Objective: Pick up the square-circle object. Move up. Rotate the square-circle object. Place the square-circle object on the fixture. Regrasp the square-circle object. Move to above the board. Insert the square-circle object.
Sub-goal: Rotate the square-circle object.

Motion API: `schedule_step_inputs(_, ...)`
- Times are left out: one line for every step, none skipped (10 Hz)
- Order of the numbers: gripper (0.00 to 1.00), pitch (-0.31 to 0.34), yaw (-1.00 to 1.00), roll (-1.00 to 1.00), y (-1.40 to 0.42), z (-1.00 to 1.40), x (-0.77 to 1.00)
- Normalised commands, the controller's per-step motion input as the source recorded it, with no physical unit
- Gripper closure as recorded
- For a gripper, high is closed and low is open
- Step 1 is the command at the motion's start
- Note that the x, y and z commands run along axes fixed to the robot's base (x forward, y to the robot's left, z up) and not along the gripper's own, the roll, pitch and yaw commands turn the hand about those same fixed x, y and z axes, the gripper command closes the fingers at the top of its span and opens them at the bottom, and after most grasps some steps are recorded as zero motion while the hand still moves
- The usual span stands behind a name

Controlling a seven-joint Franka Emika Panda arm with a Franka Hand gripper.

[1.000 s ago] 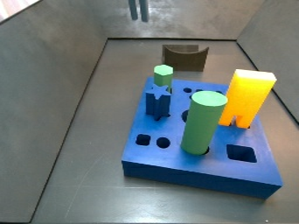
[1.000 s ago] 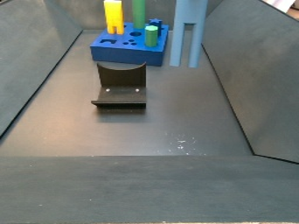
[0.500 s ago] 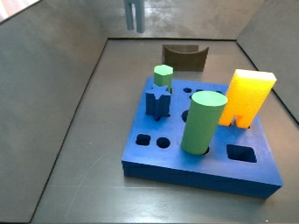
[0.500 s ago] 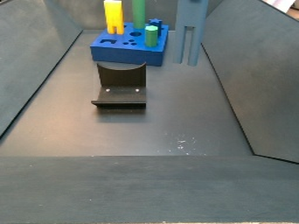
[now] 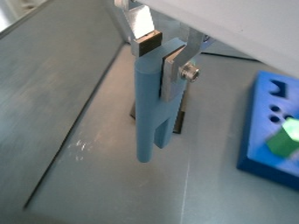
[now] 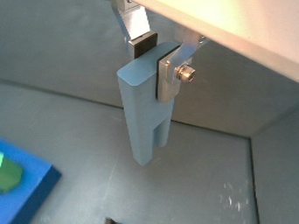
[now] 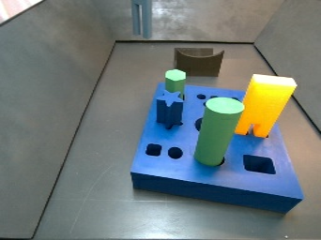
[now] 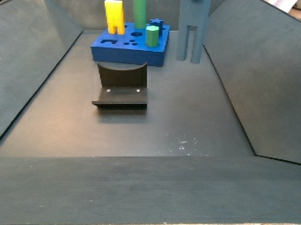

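My gripper (image 5: 156, 52) is shut on the top end of the square-circle object (image 5: 151, 114), a long pale grey-blue peg hanging upright, seen in both wrist views. One dark pad (image 6: 142, 40) and one silver plate (image 6: 167, 70) press on opposite faces of the square-circle object (image 6: 145, 114). In both side views only the peg shows, hanging in the air (image 7: 141, 17) (image 8: 193, 31); the gripper is above the frame. The fixture (image 8: 120, 85) (image 7: 197, 60) stands on the floor next to the board (image 7: 213, 173) (image 8: 127, 51). The peg hangs above the floor, apart from both.
On the board stand a tall green cylinder (image 7: 217, 131), an orange-yellow block (image 7: 267, 103), a small green hexagonal peg (image 7: 175, 82) and a dark-blue star peg (image 7: 170, 108). Open holes (image 7: 258, 164) show near its front edge. Grey walls (image 8: 253, 70) close in the floor.
The held peg has shifted slightly sideways in both side views and looks narrower in one. The grip is the same; board and fixture have not moved.
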Motion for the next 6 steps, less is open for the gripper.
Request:
schedule_step_inputs(1.0,0.038,-1.0,-0.05,0.02,0.01,0.03)
schedule_step_inputs(1.0,0.043,-1.0,-0.06,0.02,0.0,0.03)
schedule_step_inputs(1.0,0.049,-1.0,-0.07,0.02,0.0,0.03)
schedule_step_inputs(1.0,0.059,-1.0,-0.08,0.02,0.0,0.03)
schedule_step_inputs(1.0,0.065,-1.0,-0.09,0.02,0.0,0.03)
schedule_step_inputs(1.0,0.088,-1.0,-0.12,0.02,0.0,0.03)
